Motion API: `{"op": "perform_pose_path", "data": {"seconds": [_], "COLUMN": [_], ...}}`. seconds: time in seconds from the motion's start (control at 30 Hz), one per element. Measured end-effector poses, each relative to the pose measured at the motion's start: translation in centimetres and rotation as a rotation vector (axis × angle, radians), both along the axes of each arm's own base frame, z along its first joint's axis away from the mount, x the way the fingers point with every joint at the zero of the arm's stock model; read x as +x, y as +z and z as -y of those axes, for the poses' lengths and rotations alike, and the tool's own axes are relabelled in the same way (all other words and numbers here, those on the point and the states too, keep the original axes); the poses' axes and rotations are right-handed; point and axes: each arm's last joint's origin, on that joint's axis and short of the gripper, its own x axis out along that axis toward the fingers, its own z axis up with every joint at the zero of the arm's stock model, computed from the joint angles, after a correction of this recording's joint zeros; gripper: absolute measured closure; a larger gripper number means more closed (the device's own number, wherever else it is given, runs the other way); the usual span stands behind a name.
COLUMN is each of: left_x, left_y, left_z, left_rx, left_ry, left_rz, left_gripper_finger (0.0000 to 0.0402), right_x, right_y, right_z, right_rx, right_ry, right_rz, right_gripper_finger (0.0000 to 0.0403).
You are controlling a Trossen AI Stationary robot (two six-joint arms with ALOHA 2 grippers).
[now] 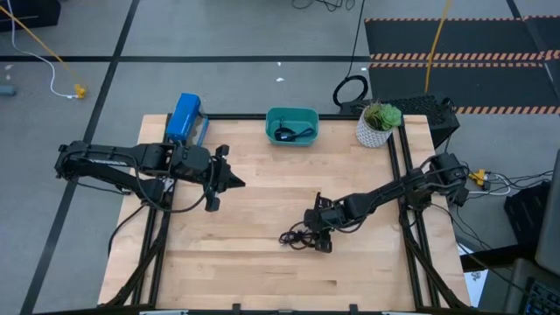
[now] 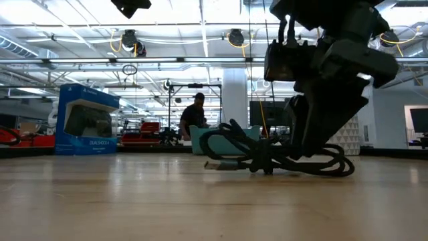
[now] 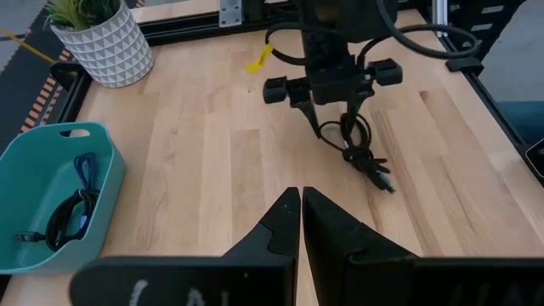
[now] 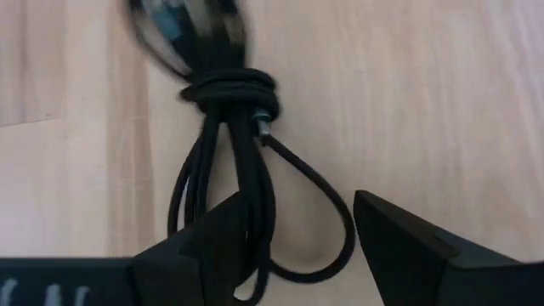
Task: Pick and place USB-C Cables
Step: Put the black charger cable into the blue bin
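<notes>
1. High view: the right pincer is seen lowered onto the black cable bundle, which lies on the counter well on the near side of the teal bin, almost straight out from it toward the counter's front edge.
2. Right wrist view: the right pincer's fingers are about half open, with nothing clamped yet; the bundle's loops pass between them, one strand touching or just beside one finger, the tied knot farther out ahead of the tips.
3. The bundle's long axis is judged to run roughly along the pincer's forward direction, so the fingers stand across the strands, which suits a closing move.
4. Left wrist view: the left pincer is shut on nothing and is held above the counter, to the right of the bin and well apart from the bundle; the right arm is plainly the nearer.
5. A cable is already seen inside the teal bin, near its wall.
</notes>
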Motion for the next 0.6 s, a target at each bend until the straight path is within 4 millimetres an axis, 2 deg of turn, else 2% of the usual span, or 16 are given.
{"op": "perform_pose_path", "data": {"seconds": [0.4, 0.6], "left_x": [0.0, 0.01], "left_y": [0.0, -0.01], "left_z": [-0.01, 0.0], "left_rx": [0.0, 0.0], "left_ry": [0.0, -0.001], "left_rz": [0.0, 0.0], "left_gripper_finger": [0.038, 0.038], "right_x": [0.24, 0.34], "right_y": [-0.24, -0.68], "right_z": [0.89, 1.1], "right_rx": [-0.079, -0.106], "right_ry": [0.047, 0.049], "right_rz": [0.01, 0.0], "right_gripper_finger": [0.0251, 0.0265]}}
